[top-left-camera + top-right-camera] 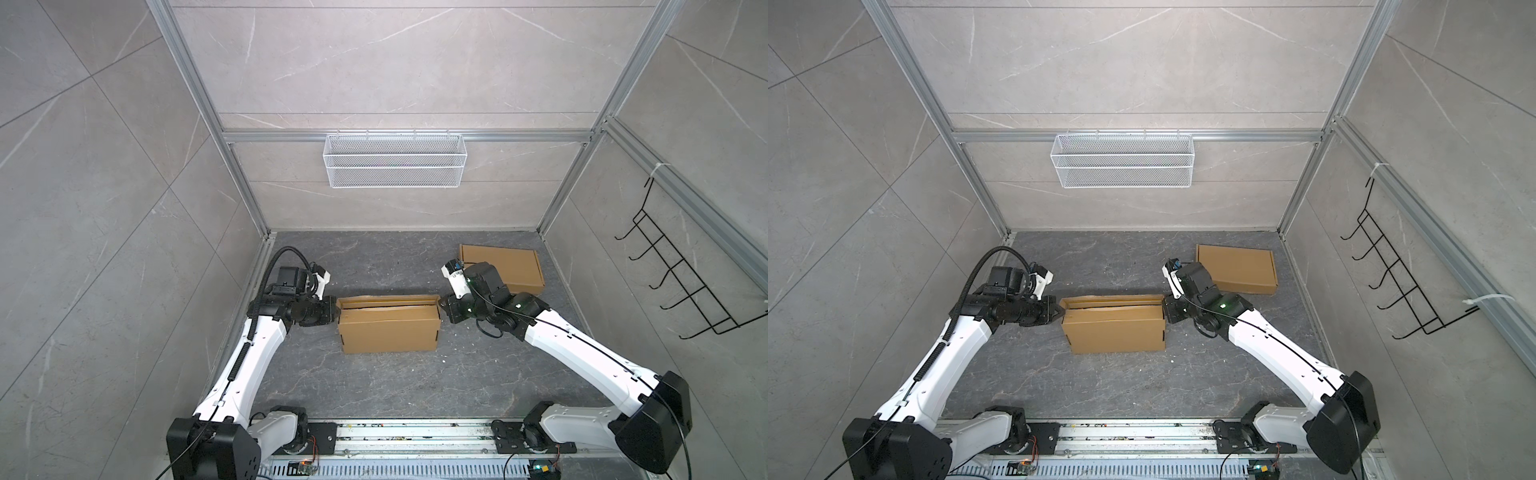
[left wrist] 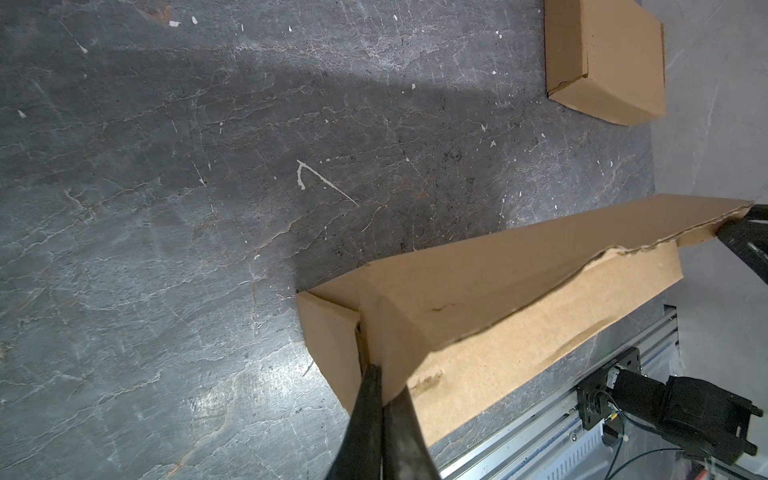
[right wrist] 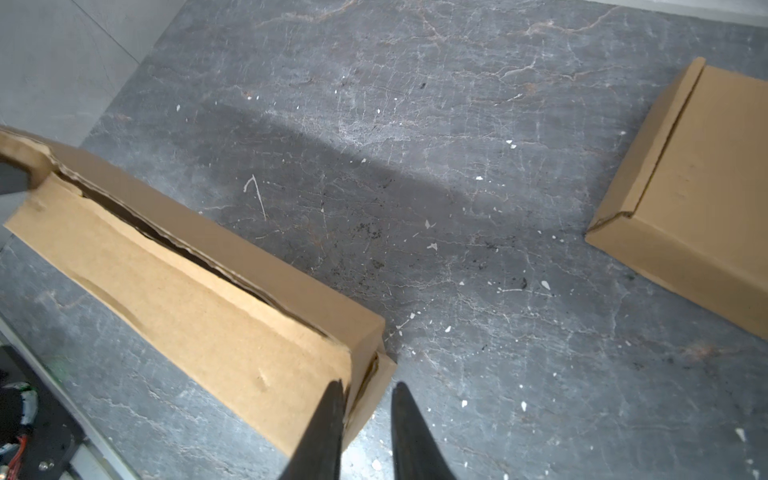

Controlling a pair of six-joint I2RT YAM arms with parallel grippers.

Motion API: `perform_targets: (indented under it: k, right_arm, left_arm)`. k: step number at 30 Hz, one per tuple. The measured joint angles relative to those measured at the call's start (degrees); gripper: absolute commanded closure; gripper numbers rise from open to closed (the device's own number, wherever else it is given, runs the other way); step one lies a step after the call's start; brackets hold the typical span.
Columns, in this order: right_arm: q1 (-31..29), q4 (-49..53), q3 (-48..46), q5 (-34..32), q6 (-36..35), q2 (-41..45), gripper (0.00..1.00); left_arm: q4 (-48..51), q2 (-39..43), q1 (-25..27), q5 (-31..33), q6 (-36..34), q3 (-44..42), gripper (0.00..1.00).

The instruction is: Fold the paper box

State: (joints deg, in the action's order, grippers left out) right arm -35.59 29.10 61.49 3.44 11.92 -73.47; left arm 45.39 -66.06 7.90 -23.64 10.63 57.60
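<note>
The paper box (image 1: 388, 332) (image 1: 1113, 328) sits in the middle of the table (image 1: 374, 386), its long sides parallel to the near edge. Its walls are up and the top panel is folded over. A dark slit gapes along the far long edge, where the panel's ragged edge meets the rear wall; the right wrist view shows it (image 2: 519, 324) (image 3: 187, 291).

The left gripper (image 1: 336, 309) (image 1: 1060, 311) is at the box's left end. In its wrist view the fingers (image 2: 368, 415) are pressed tight together on the corner, pinching cardboard where the top panel meets the end wall.

The right gripper (image 1: 441, 309) (image 1: 1165, 309) is at the box's right end. Its wrist view (image 3: 368, 384) shows a narrow gap between the jaws, with the end wall standing in that gap. One finger lies against the top panel's corner. Whether the outer finger already presses the wall is hard to judge from this angle, so I cannot tell whether the pincer is clamped or merely astride it.

A second box (image 1: 505, 266) (image 1: 1237, 268), flat and closed, lies near the table's far right corner, well apart from the first. A white wire basket (image 1: 395, 160) hangs on the rear wall, and a black hook rack (image 1: 673, 274) hangs on the right wall.
</note>
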Motion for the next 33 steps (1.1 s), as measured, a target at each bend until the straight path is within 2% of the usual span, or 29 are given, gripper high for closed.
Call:
perform_targets:
  k: [6, 12, 16, 22, 29, 33]
  right_arm:
    - [0.0, -0.15, -0.57, 0.48, -0.11, -0.39, 0.78]
    - [0.5, 1.22, 0.57, 0.94, -1.99, -0.37, 0.51]
    - [1.75, 2.43, 4.46, 2.1, -7.45, -0.2, 0.3]
    - [1.42, 5.05, 11.96, 7.15, -18.69, -1.64, 0.25]
    - [-4.52, 9.14, 21.2, 7.58, -31.98, -10.69, 0.19]
    - [-6.43, 11.65, 24.5, 8.0, -36.59, -15.28, 0.15]
  left_arm:
    - [-0.02, -0.11, 0.09, 0.0, -0.04, -0.02, 1.0]
    - [-0.07, -0.17, 0.26, 0.0, -0.15, 0.0, 1.0]
    - [-0.11, -0.2, 0.26, 0.02, -0.15, -0.02, 1.0]
    - [-0.44, -0.31, 0.39, 0.24, -0.15, 0.0, 1.0]
    - [-0.83, -0.59, 0.7, 0.87, -0.15, 0.0, 1.0]
    - [-1.2, -0.76, 0.94, 1.11, -0.15, 0.0, 1.0]
